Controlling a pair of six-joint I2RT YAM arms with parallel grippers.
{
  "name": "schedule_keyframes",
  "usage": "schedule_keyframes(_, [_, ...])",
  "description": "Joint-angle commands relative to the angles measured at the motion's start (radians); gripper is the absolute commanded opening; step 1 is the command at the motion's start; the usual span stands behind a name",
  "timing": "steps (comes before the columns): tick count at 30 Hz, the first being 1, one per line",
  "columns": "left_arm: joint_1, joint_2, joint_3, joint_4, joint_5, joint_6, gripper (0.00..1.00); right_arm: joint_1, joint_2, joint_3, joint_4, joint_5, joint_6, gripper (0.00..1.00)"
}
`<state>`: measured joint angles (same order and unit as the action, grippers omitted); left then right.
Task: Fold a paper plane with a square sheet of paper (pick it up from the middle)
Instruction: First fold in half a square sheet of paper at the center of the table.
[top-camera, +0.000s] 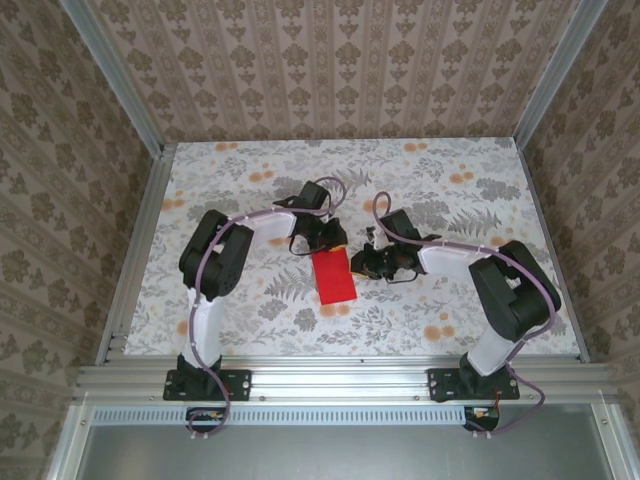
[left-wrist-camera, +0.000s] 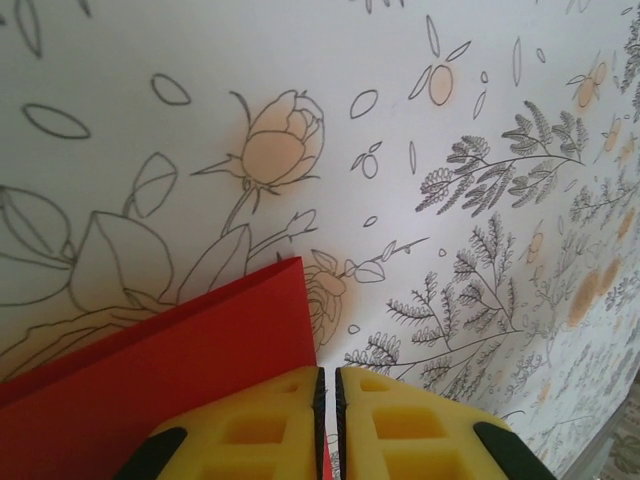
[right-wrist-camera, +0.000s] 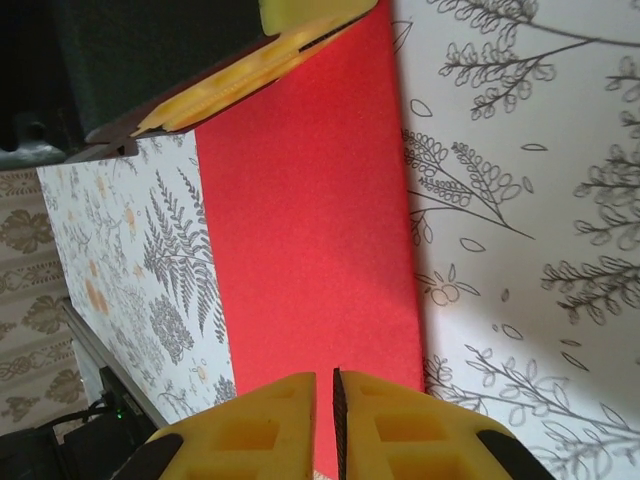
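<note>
While the left gripper (left-wrist-camera: 328, 385) pinches one end of the red paper (right-wrist-camera: 310, 220), the right gripper (right-wrist-camera: 325, 388) is beside its right edge.

Left gripper (left-wrist-camera: 327, 375), right gripper (right-wrist-camera: 325, 378), seemingly closed

arms (top-camera: 215, 262) — black joints, white links | lilac cables (top-camera: 262, 215) | yellow fingers (left-wrist-camera: 250, 430)

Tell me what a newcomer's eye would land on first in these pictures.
The bright red paper, a rectangle at mid-table, jumps out against the pale floral table. Next come the left hand and right hand, which meet at its far end with the left one's yellow fingers shut on its edge.
</note>
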<state>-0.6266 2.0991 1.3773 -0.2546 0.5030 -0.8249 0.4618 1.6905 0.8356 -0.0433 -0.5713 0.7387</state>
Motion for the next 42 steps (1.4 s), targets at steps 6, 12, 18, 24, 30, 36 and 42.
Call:
schedule_keyframes(6, [0.007,0.031,0.005,-0.051,-0.019,0.043,0.13,0.021,0.13,0.116,0.034,0.034,0.048,0.13])
schedule_keyframes(12, [0.008,0.046,-0.007,-0.058,-0.031,0.044,0.12,0.02,0.192,0.142,0.031,0.059,0.047,0.13])
schedule_keyframes(18, [0.011,0.051,-0.023,-0.057,-0.041,0.048,0.11,0.02,0.219,0.104,0.016,0.058,0.036,0.12])
schedule_keyframes(24, [0.019,0.055,-0.044,-0.055,-0.056,0.054,0.11,0.02,0.17,0.011,0.009,-0.005,0.036,0.12])
schedule_keyframes(30, [0.022,0.066,-0.055,-0.045,-0.06,0.053,0.11,0.021,0.088,-0.098,0.004,-0.061,0.039,0.13])
schedule_keyframes(36, [0.022,0.072,-0.058,-0.04,-0.058,0.052,0.11,0.028,0.028,-0.202,-0.045,-0.075,0.029,0.13])
schedule_keyframes(42, [0.021,0.071,-0.057,-0.038,-0.054,0.052,0.11,0.028,-0.089,-0.215,-0.133,-0.073,0.004,0.14])
